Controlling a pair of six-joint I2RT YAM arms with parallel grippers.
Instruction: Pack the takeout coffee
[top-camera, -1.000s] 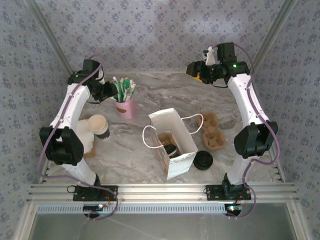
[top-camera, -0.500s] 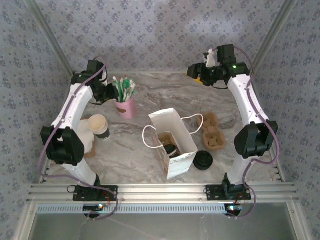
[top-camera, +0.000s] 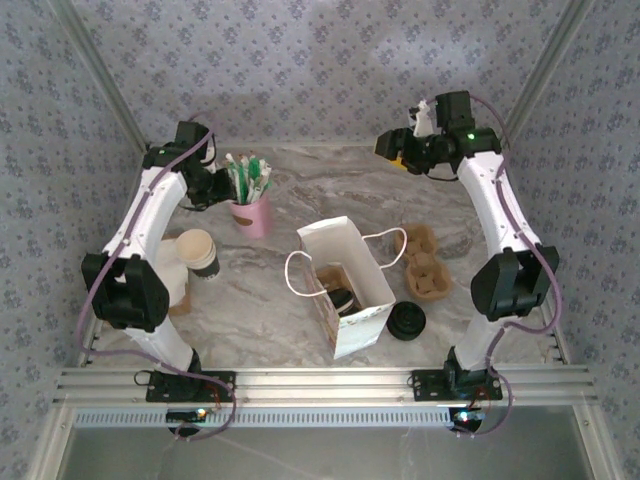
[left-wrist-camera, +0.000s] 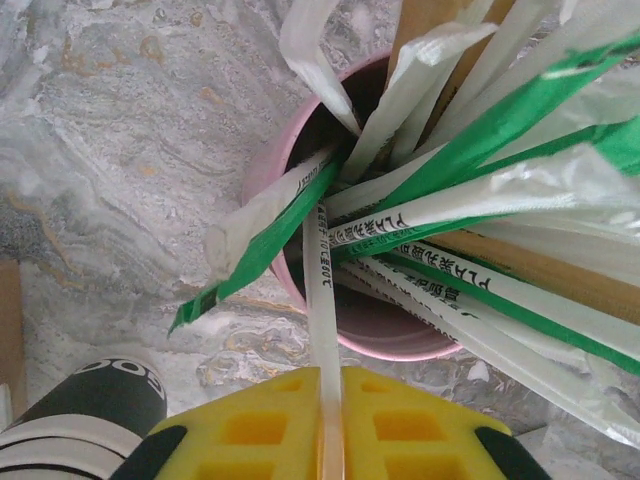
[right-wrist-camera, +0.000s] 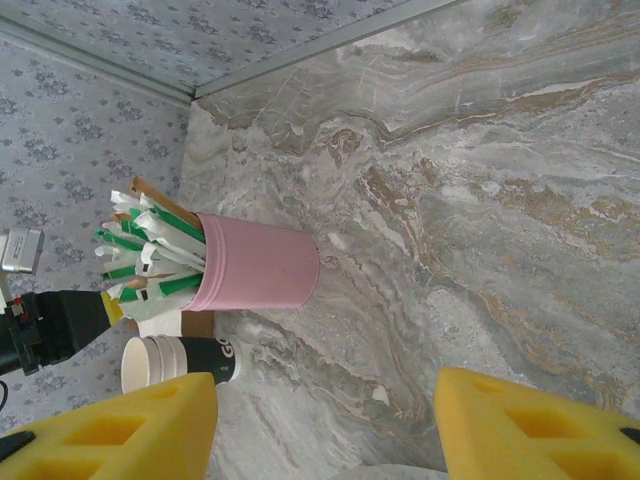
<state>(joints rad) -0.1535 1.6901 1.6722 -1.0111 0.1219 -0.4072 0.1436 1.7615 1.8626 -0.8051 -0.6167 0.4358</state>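
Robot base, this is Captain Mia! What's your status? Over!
Left gripper shut on a wrapped straw in the pink cup. Right gripper open, empty. Takeout coffee sits inside the white bag. Bag mouth unblocked.

The bag (top-camera: 360, 328) stood mid-table (top-camera: 330, 180), with the coffee (top-camera: 341, 300) inside it. Behind and left of the bag stood a holder (top-camera: 250, 217) with straws (top-camera: 248, 175) in it. Stacked cups (top-camera: 197, 250) lay farther left. A carrier (top-camera: 425, 265) lay right of the bag, and lids (top-camera: 407, 321) at its near right.
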